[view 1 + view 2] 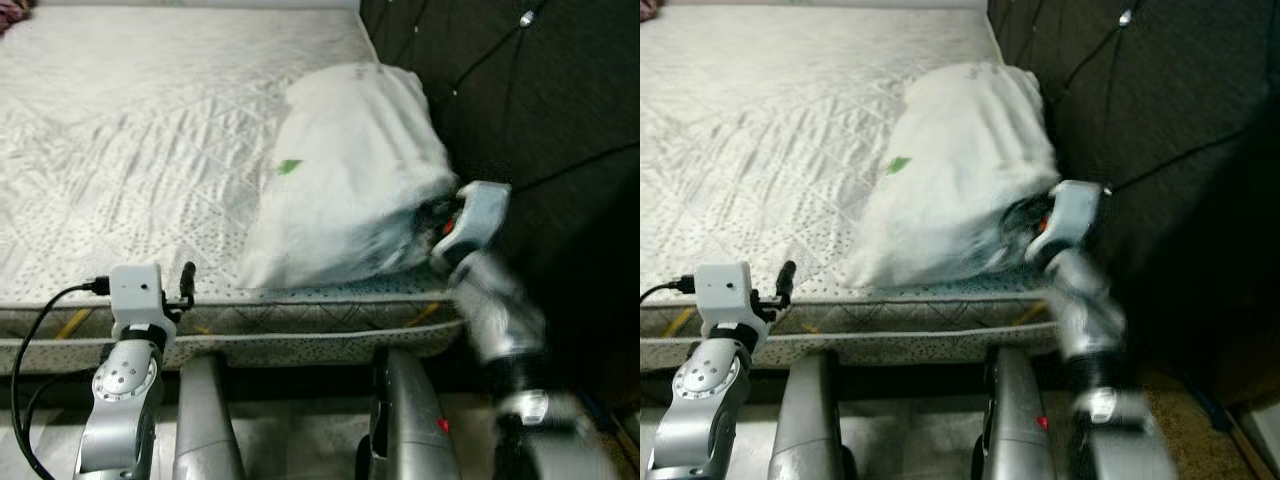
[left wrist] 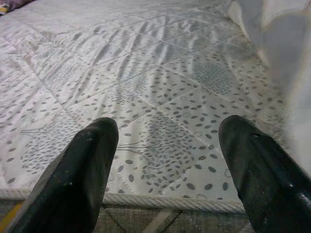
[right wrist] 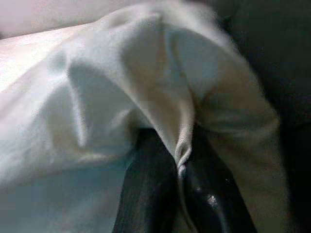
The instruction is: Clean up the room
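Here the quilted mattress spreads wide, and the white pillow lies at its near right corner, against the dark tufted headboard. The right gripper has its fingers closed on a thin fold of the pillow's cover; the left gripper hovers spread wide and empty above the mattress edge. With so little fabric pinched, the fold may well slip free under the pillow's weight.

Dark tufted headboard, black cable, beige floor
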Controlling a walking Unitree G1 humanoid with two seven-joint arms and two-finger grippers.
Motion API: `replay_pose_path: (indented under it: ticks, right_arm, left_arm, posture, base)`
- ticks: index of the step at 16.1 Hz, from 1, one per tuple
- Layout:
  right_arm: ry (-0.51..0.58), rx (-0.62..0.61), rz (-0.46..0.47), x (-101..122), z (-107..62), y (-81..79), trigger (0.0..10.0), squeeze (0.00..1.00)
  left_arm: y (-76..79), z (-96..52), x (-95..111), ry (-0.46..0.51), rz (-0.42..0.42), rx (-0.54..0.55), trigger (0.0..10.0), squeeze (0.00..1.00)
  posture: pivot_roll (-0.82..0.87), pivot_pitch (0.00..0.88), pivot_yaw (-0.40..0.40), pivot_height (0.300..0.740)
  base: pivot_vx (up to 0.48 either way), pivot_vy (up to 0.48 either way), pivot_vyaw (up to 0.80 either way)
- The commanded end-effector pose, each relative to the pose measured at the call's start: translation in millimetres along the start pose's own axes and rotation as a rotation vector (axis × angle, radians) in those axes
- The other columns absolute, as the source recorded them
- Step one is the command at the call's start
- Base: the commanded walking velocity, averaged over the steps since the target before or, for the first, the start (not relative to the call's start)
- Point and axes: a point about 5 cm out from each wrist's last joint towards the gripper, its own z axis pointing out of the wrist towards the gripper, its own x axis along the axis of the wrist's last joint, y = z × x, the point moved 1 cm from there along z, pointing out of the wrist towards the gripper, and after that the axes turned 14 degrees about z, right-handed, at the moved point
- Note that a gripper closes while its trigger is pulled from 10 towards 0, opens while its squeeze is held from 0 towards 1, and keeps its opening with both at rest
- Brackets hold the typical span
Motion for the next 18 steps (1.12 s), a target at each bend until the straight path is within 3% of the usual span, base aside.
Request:
replay_pose_path:
  ticks: [1,2,5,7,9,13,15,18]
  right_arm:
    - [0.071,-0.095,0.008,19.4,4.5,15.6,0.0,0.00]
    - [0.160,-0.209,-0.020,50.9,8.3,39.5,0.0,0.00]
    - [0.324,-0.378,-0.075,107.9,2.2,75.0,0.0,0.00]
    - [0.385,-0.459,-0.109,127.3,-7.0,93.5,0.0,0.00]
    - [0.384,-0.472,-0.129,127.4,-13.5,104.6,0.0,0.00]
    - [0.200,-0.396,-0.207,40.3,-38.8,106.6,0.0,0.00]
    - [0.122,-0.369,-0.188,0.2,-65.2,95.6,0.0,0.00]
    - [0.075,-0.321,-0.186,-23.9,-83.4,83.9,0.0,0.00]
  left_arm:
    - [0.7,0.3,0.8,0.002,-0.003,-0.007,10.0,0.00]
    - [-1.2,0.2,1.0,0.003,-0.004,0.002,10.0,0.00]
    - [-0.9,-0.5,-0.4,0.001,0.000,0.001,10.0,0.00]
    - [-0.6,-0.1,0.5,0.003,0.002,0.000,10.0,0.00]
    - [-1.0,0.5,0.9,0.005,0.003,0.000,10.0,0.00]
    - [-2.4,-0.2,-0.4,0.002,0.004,0.003,10.0,0.00]
    - [-1.2,-1.1,-1.0,0.000,0.007,-0.006,10.0,0.00]
    - [-2.5,0.8,-0.4,0.001,0.012,-0.010,10.0,0.00]
  posture:
    - [0.06,0.000,-0.034,0.509]
    - [0.06,0.000,-0.034,0.509]
    - [0.06,0.000,-0.034,0.509]
    - [0.05,0.000,-0.028,0.509]
    - [0.05,0.000,-0.032,0.509]
    - [0.04,0.000,-0.031,0.509]
    - [0.04,0.000,-0.025,0.509]
    - [0.03,0.000,-0.023,0.509]
  base:
    - [0.000,0.000,0.00]
    - [0.000,0.000,0.00]
    - [0.000,0.000,0.00]
    - [0.000,0.000,0.00]
    - [0.000,0.000,0.00]
    - [0.000,0.000,0.00]
    - [0.000,0.000,0.00]
    - [0.000,0.000,0.00]
